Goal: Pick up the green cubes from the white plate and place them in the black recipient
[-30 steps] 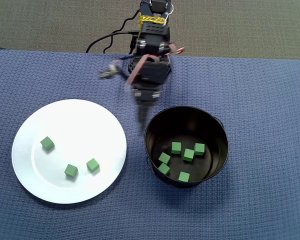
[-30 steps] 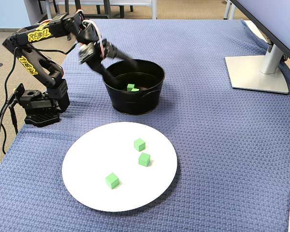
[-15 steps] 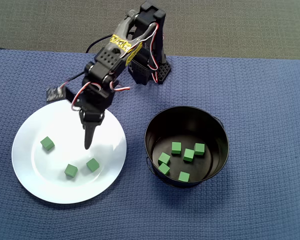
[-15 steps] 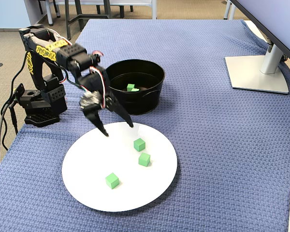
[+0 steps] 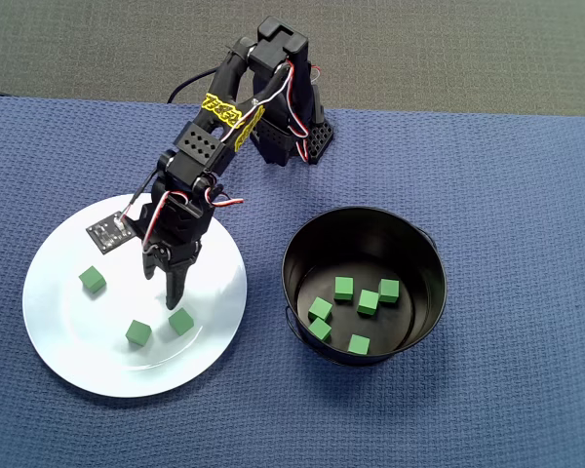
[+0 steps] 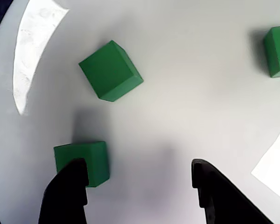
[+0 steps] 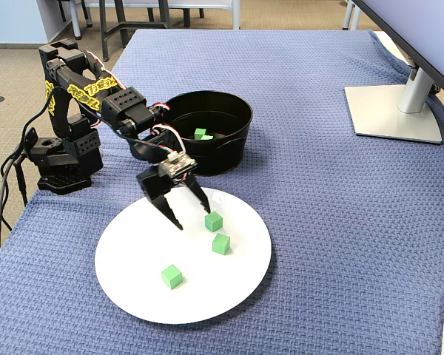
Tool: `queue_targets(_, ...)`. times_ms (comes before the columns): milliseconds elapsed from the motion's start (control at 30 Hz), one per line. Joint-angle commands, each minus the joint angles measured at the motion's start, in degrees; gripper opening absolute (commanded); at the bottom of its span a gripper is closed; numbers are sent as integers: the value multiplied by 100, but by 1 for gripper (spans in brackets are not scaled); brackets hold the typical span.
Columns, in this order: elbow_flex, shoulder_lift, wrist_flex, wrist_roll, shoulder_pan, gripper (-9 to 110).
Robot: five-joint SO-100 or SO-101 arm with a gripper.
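Three green cubes [image 5: 137,310] lie on the white plate [image 5: 97,366]; six more sit on the floor of the black recipient [image 5: 363,284], bunched toward its near side in the overhead view. The plate's cubes, overhead view: one alone at left [image 5: 92,280], well apart from the others; two low on the plate, one [image 5: 138,332] near the other [image 5: 180,321], not touching.

The gripper [image 5: 172,298] hangs over the plate's middle, tips pointing down, jaws apart and empty. In the fixed view the gripper [image 7: 192,214] straddles bare plate, one fingertip just beside the nearest cube [image 7: 213,221]. In the wrist view the gripper [image 6: 137,169] shows two dark fingertips at the bottom edge; the left one [image 6: 74,175] overlaps a cube [image 6: 83,161], contact cannot be told. A second cube [image 6: 110,70] sits tilted ahead, a third [image 6: 277,50] cut by the right frame edge.

Edges and room: the plate has wide bare white around each cube; the lower pair lie nearer the plate's near rim in the overhead view. Plate and recipient stand apart, a strip of blue cloth-covered worktop [image 5: 507,195] between them. The arm's base [image 7: 59,159] is at the worktop's far left in the fixed view, close to the cloth's edge. A monitor stand [image 7: 396,111] is at far right, well apart from everything. The recipient's tall walls hide most of its cubes in the fixed view.
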Motion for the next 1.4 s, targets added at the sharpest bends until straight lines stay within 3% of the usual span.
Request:
queue_targets(0,-1072,-70,1099,18,-264,20)
queue_targets(333,-1740,-589,1811,-114,-439,19)
queue_targets(667,-1538,-747,844,-387,-334,19)
queue_targets(1367,-1934,-993,694,-211,-747,18)
